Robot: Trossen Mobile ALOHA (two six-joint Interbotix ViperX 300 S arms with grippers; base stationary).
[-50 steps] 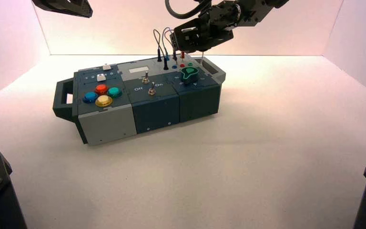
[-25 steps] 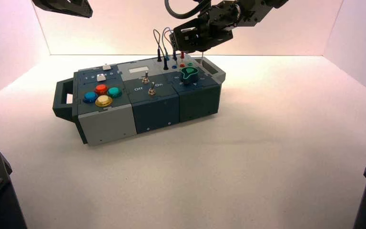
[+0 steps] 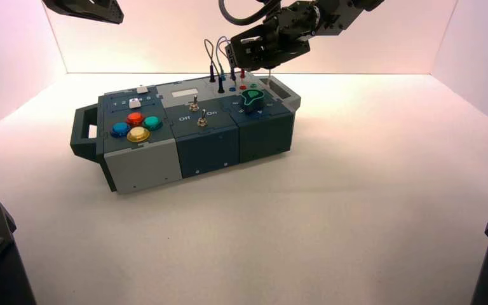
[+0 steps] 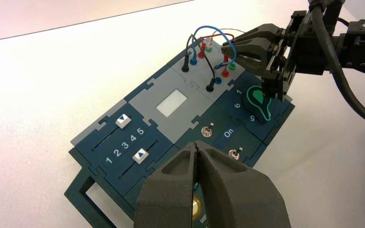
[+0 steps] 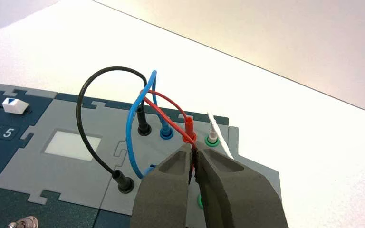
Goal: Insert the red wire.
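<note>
The red wire (image 5: 164,107) loops up from a red plug (image 5: 189,127) seated in the far red socket and runs back down between my right gripper's fingers. My right gripper (image 5: 193,149) is shut on the wire's other red plug (image 4: 225,63) and holds it upright over the near red socket (image 4: 225,73) on the grey jack panel (image 3: 229,86). I cannot tell whether its tip is in the socket. In the high view the right gripper (image 3: 246,63) hangs over the box's far right part. My left gripper (image 4: 197,145) is shut and empty, high above the box's left end (image 3: 84,9).
A black wire (image 5: 83,118), a blue wire (image 5: 132,118) and a white plug in a green socket (image 5: 212,135) crowd the same panel. A green knob (image 3: 252,97), two toggle switches (image 3: 197,111), four coloured buttons (image 3: 136,126) and two sliders (image 4: 123,121) sit toward the front and left.
My right gripper has stayed in place with the red plug in it. The left arm has not moved.
</note>
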